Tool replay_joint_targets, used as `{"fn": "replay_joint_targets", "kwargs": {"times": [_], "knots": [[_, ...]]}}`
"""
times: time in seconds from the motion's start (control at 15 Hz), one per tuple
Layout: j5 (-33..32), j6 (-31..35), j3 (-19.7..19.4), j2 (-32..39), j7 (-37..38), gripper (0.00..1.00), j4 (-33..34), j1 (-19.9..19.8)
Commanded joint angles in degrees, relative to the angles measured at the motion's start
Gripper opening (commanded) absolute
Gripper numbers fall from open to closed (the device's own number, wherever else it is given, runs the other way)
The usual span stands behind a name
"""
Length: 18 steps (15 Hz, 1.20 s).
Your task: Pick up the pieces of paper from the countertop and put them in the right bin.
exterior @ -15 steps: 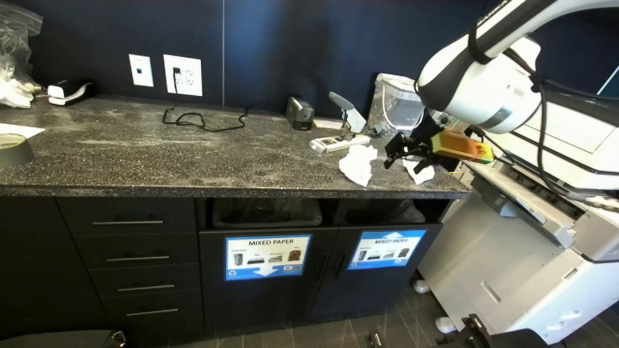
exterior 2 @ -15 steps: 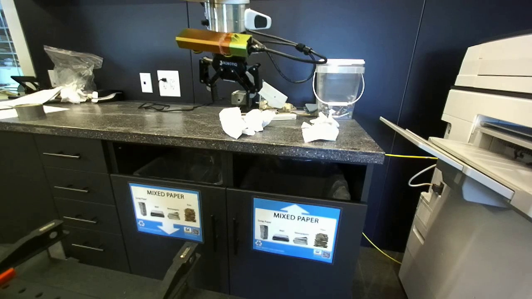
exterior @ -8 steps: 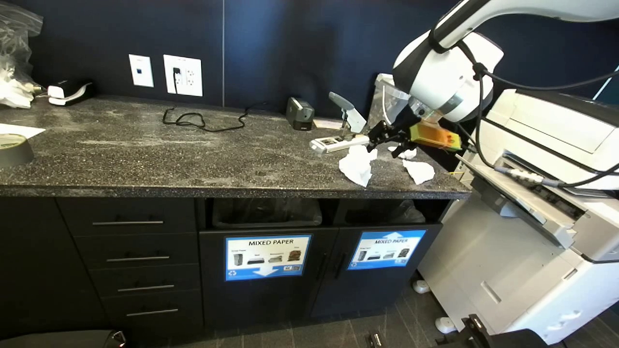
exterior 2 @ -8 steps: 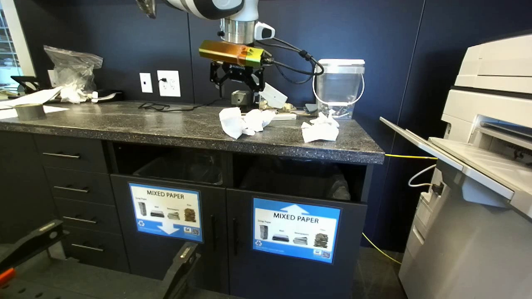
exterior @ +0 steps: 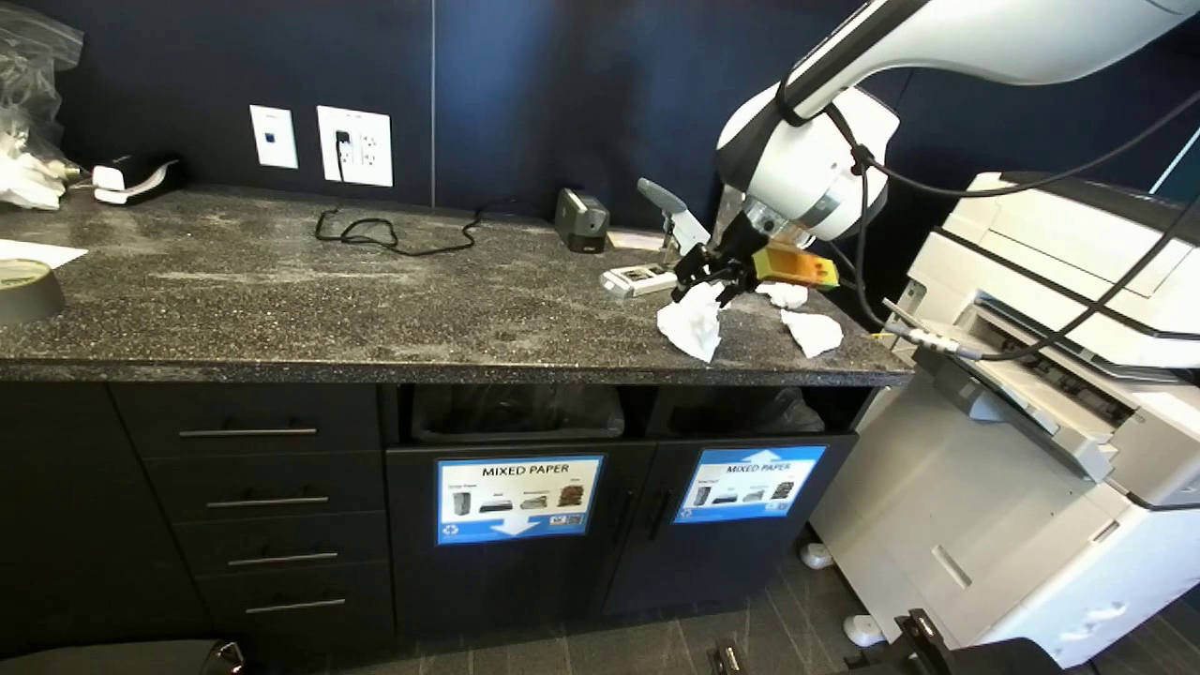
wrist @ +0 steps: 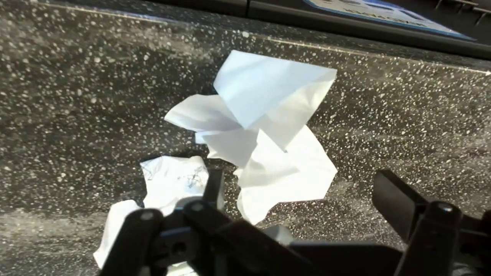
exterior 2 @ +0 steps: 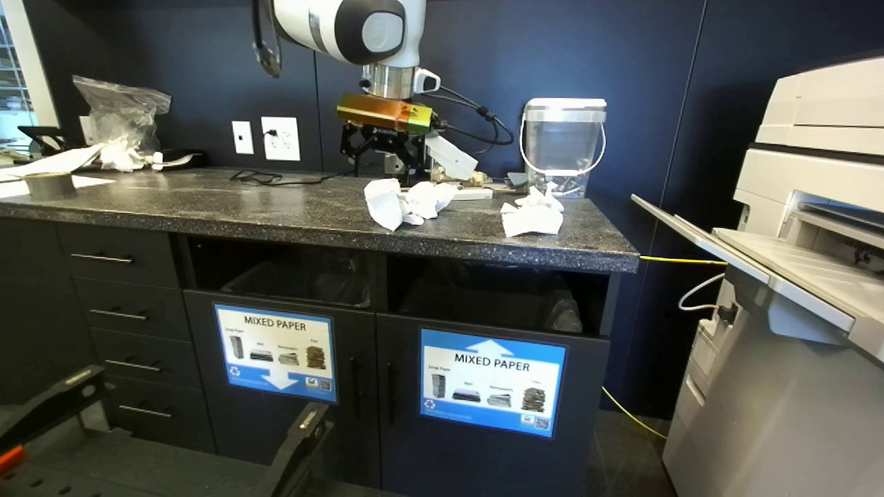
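Note:
Four crumpled white pieces of paper lie on the dark speckled countertop (exterior: 422, 309). The left one, near the front edge, shows in both exterior views (exterior: 691, 326) (exterior 2: 385, 205) and as folded sheets in the wrist view (wrist: 285, 172). A second lies behind and right of it (exterior: 783, 295) (exterior 2: 429, 199) (wrist: 172, 180). The other two are near the right corner (exterior: 812, 333) (exterior 2: 532, 214), out of the wrist view. My gripper (exterior: 701, 298) (exterior 2: 383, 174) (wrist: 301, 184) is open and empty above the left paper. The lined right bin (exterior: 795, 412) (exterior 2: 565, 314) stands in the opening below the counter.
A left bin (exterior: 516, 427) stands in the neighbouring opening. A stapler (exterior: 647, 279), a sharpener (exterior: 581, 223) and a clear bucket (exterior 2: 565, 138) stand behind the papers. A printer (exterior 2: 760, 386) with an outstretched tray is at the right. A tape roll (exterior: 28, 291) lies far left.
In an exterior view the gripper has moved left, from above the right papers to the left paper. It has also come lower. The papers have not moved, and the gripper stays open.

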Motion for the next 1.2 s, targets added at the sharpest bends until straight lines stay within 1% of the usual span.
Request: {"fn": "replay_joint_targets", "kwargs": {"times": [0.0, 0.33, 0.6, 1.13], "knots": [[-6.2, -2.5, 2.6, 3.1, 1.9, 1.00, 4.1, -2.1], [-12.6, -3.1, 3.1, 5.5, 4.4, 1.00, 5.6, -2.0], [-16.1, -3.6, 3.3, 7.0, 6.3, 1.00, 6.9, -1.9], [-18.9, -4.3, 3.4, 8.2, 7.7, 1.00, 8.4, -2.1]]}}
